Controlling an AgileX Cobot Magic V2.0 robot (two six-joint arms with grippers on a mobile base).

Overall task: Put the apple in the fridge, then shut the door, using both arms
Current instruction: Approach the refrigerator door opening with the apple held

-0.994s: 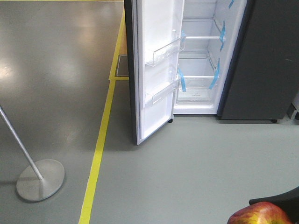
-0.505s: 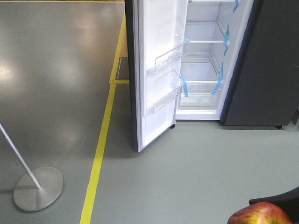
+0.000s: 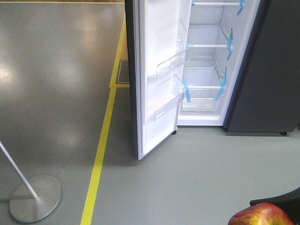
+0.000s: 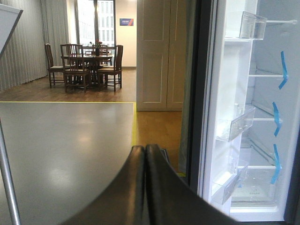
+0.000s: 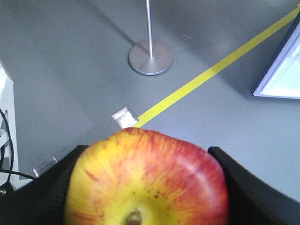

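Apple (image 5: 145,180) sat clamped between right gripper (image 5: 147,187) fingers, low in the front view's bottom right corner, well apart from fridge (image 3: 202,36). Door (image 3: 159,42) stood wide open. Left gripper (image 4: 145,157) fingers were pressed together, holding nothing. Step looked like the approach: best to hold the grip firm, line up right of the door edge, aim for a middle shelf (image 3: 204,46), and steer the left arm clear of the bins (image 3: 171,61). The right wrist view showed the grip and a floor stand (image 5: 151,56). Only the left wrist view showed its closed fingers.
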